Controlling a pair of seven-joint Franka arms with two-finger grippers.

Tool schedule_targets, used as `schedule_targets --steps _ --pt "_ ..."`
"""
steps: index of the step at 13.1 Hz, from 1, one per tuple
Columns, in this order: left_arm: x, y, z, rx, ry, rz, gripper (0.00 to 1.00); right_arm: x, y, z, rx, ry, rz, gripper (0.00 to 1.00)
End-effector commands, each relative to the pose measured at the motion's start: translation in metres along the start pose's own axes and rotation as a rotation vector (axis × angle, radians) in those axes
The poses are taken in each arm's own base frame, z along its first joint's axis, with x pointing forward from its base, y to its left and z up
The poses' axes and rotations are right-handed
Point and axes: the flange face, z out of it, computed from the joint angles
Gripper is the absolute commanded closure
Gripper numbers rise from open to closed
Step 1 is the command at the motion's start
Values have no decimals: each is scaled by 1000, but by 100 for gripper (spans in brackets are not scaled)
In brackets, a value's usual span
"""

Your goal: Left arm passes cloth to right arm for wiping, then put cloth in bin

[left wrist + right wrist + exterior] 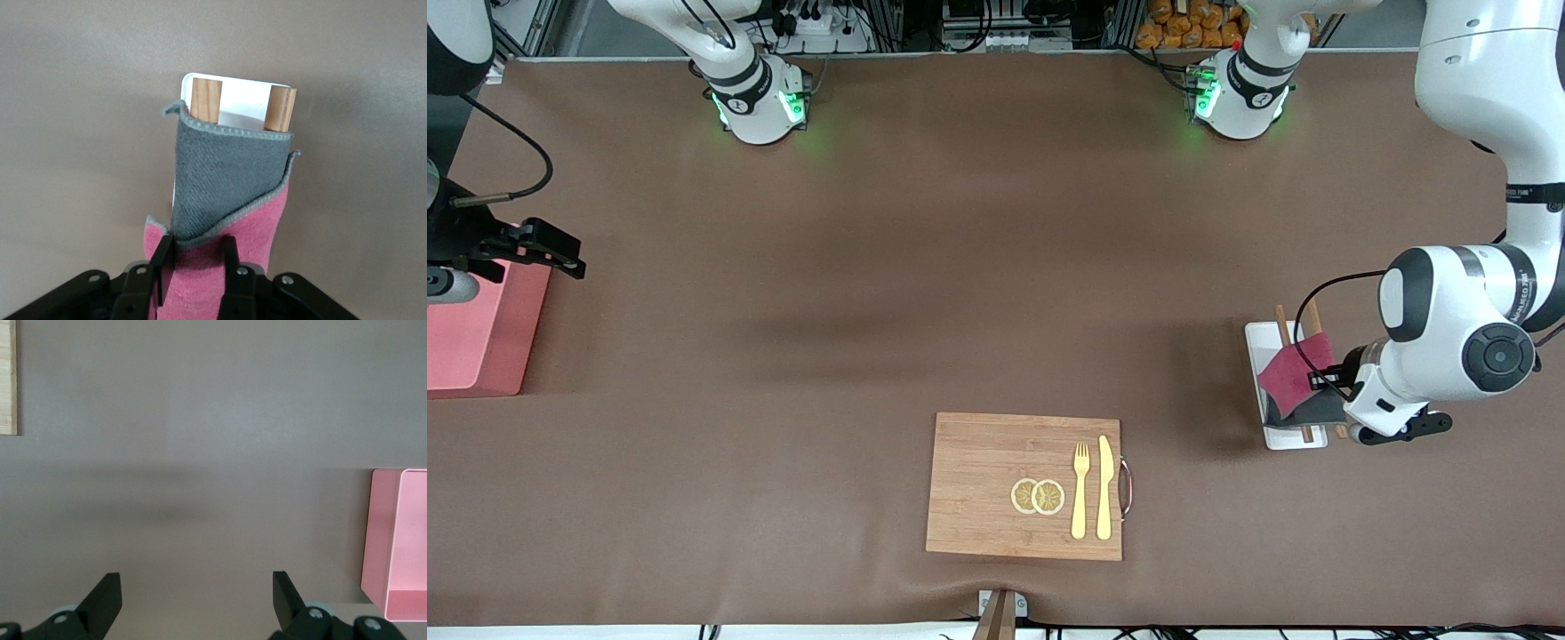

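Note:
The cloth [1291, 372], crimson on one face and dark grey on the other, sits over a white tray [1261, 341] with two wooden bars [205, 100] at the left arm's end of the table. My left gripper [1325, 380] is closing on the cloth's pink part [200, 280], and the grey face [220, 180] drapes toward the bars. The salmon-pink bin [476, 333] stands at the right arm's end. My right gripper [565, 258] is open and empty beside the bin [393, 540], over bare table; its fingertips [107, 587] show spread wide.
A bamboo cutting board [987, 489] lies near the table's front edge with two lemon slices [1038, 496], a yellow fork [1080, 489] and a yellow knife [1104, 487]. Its corner shows in the right wrist view [7, 377]. The brown mat [871, 293] covers the table.

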Motion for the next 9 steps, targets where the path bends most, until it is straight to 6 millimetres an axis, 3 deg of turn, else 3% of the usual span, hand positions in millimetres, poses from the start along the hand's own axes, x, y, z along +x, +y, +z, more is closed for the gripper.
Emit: schedule_targets --steps 1,6,9 --pt "1 4 -3 -14 11 10 70 1 1 0 6 -6 -2 0" --pt "0 0 -7 -15 14 6 86 1 -1 -2 11 -3 1 0" --pt "0 -1 -7 -15 12 6 86 0 -8 -7 20 7 -13 0"
